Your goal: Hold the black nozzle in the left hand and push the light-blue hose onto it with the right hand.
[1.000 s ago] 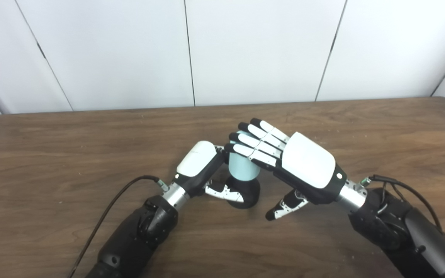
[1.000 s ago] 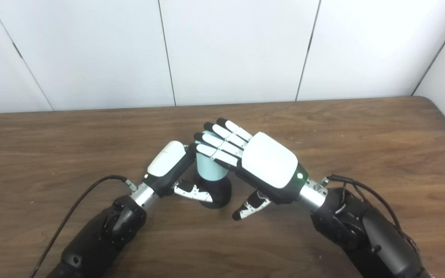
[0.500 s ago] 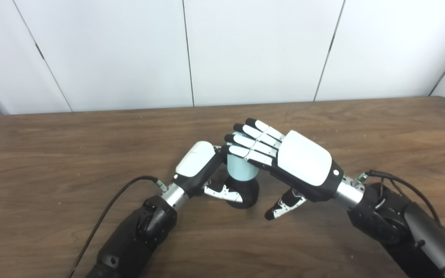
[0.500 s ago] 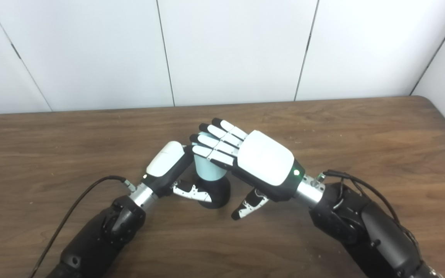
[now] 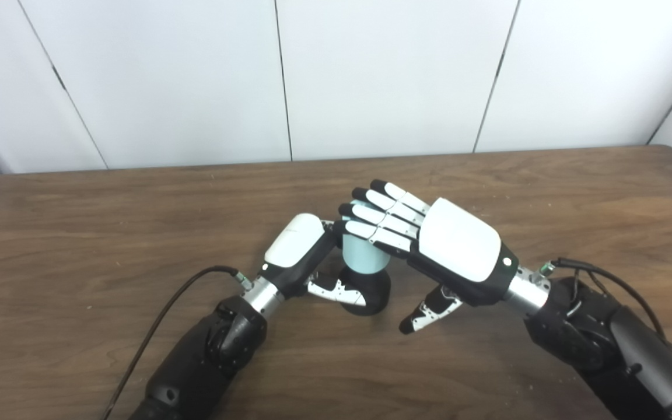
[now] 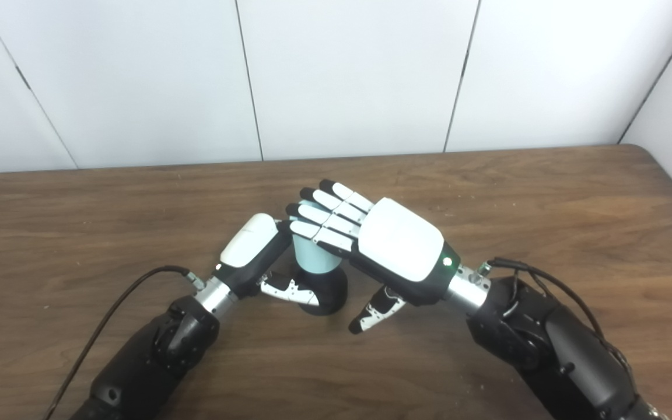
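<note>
- Hose (image 5: 362, 256), light blue and upright, sits on top of the black nozzle (image 5: 371, 289), which stands on the counter (image 5: 79, 233) near its middle.
- Left hand (image 5: 301, 251) is just left of the nozzle, thumb curled around the black base; its fingers appear wrapped behind the hose and nozzle, so I judge it clamped on the nozzle, though the far side is hidden.
- Right hand (image 5: 429, 239) lies over the hose from the right, its flat fingers (image 5: 380, 219) spread across the hose's top end and its thumb hanging free below, right of the nozzle and clear of the counter. It holds nothing; the hand is apart and presses with the finger surfaces.
- The step in hand appears to be the push itself: seating the hose down onto the nozzle.
- To do it well, the push should run straight down the hose's axis, with the fingers centred on its top, not its near edge, so it does not tip.
- The left hand should keep the base firm on the counter so the nozzle does not slide left.
- How deep the hose is seated cannot be told; the joint is partly hidden by both hands.
- Compared with one second ago, the right hand sits slightly lower and nearer the left hand; hose and nozzle look almost unmoved.
</note>
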Motion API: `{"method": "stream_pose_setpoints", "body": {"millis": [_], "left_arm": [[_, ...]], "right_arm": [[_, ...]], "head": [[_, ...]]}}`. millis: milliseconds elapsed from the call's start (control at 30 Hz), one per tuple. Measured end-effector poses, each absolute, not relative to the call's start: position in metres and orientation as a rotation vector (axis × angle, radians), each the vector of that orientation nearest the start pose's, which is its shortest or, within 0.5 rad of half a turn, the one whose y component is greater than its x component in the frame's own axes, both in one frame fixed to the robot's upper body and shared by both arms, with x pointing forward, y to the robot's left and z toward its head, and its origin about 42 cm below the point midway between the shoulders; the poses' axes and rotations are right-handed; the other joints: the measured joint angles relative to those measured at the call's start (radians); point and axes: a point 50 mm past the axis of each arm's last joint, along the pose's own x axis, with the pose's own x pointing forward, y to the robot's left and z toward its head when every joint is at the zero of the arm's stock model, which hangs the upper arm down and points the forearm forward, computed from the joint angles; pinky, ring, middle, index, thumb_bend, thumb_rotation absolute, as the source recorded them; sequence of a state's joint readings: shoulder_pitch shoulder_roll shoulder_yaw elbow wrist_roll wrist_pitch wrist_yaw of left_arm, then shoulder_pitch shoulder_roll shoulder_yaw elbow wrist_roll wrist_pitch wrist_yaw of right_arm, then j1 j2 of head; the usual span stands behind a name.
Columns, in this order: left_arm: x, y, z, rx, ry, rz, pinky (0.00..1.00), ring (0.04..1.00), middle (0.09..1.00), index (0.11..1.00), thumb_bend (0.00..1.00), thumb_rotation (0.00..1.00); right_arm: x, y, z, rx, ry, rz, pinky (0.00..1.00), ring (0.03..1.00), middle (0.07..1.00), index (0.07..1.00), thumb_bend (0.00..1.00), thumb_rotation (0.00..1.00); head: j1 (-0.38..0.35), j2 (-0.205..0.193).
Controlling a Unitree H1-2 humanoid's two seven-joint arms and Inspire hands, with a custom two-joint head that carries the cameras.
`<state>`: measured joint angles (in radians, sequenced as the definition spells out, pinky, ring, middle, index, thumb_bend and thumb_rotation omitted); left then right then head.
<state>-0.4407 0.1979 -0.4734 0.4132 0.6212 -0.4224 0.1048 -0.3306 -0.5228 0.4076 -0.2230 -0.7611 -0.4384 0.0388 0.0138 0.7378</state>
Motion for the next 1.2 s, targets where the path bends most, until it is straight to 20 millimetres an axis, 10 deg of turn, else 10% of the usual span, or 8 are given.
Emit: {"method": "stream_pose_setpoints", "body": {"millis": [1200], "left_arm": [[0.382, 0.129, 0.126, 0.863, -0.544, -0.574, 0.51, 0.484, 0.424, 0.413, 0.66, 0.42]], "right_arm": [[0.314, -0.208, 0.225, -1.321, -1.063, 0.543, 1.00, 1.000, 0.967, 0.913, 0.73, 0.16]], "head": [[0.000, 0.005]]}}
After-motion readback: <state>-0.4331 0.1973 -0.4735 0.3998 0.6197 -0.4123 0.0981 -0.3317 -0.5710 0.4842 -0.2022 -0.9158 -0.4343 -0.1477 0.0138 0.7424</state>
